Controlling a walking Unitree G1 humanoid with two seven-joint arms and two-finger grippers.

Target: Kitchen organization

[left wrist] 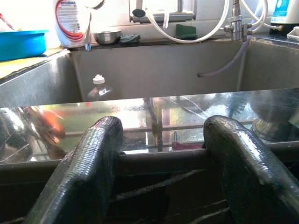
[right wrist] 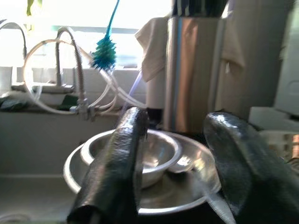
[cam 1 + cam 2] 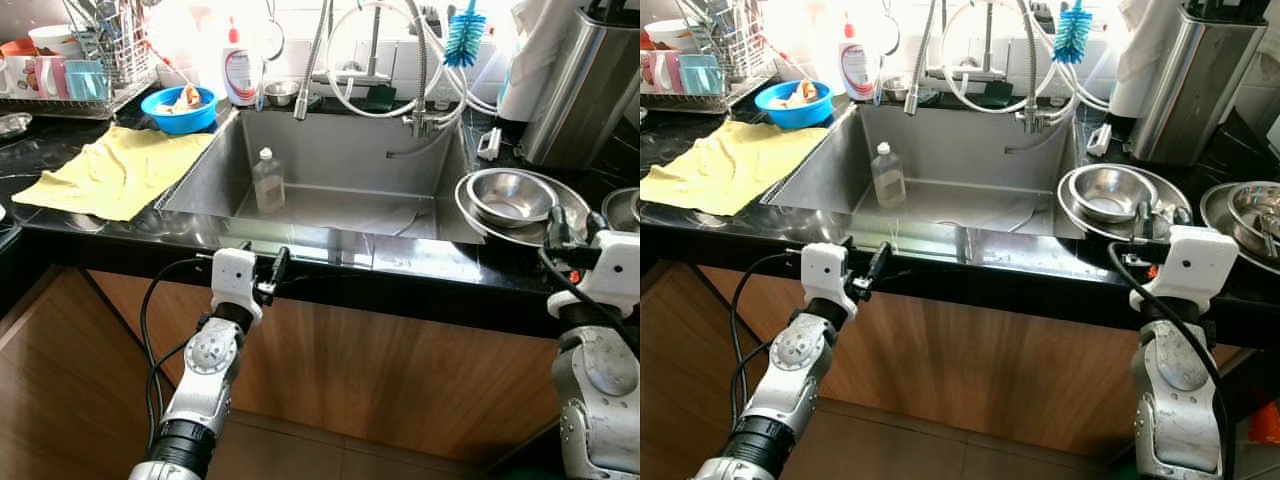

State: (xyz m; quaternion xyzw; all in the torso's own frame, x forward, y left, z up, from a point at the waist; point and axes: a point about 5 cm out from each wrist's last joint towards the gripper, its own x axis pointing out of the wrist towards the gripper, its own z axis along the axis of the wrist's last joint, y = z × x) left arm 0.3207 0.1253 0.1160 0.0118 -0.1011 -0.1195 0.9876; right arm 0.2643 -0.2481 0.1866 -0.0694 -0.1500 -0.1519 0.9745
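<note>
My left gripper (image 1: 159, 154) hangs open w/ nothing in it, at the front edge of the sink (image 3: 350, 150); a clear bottle (image 3: 267, 180) stands in the basin just beyond my fingers. Right gripper (image 2: 175, 154) is open too, empty, w/ the stacked steel bowls (image 2: 145, 158) right ahead on the counter (image 3: 100, 235).

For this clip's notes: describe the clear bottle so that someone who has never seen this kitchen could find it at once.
Start at the steel sink set in the black counter. Inside the basin, on its floor toward the wall nearest the yellow cloth, stands a small clear plastic bottle, upright, with a white cap. It stands down in the basin, unlike the white bottle with a red label, which is up on the ledge.
</note>
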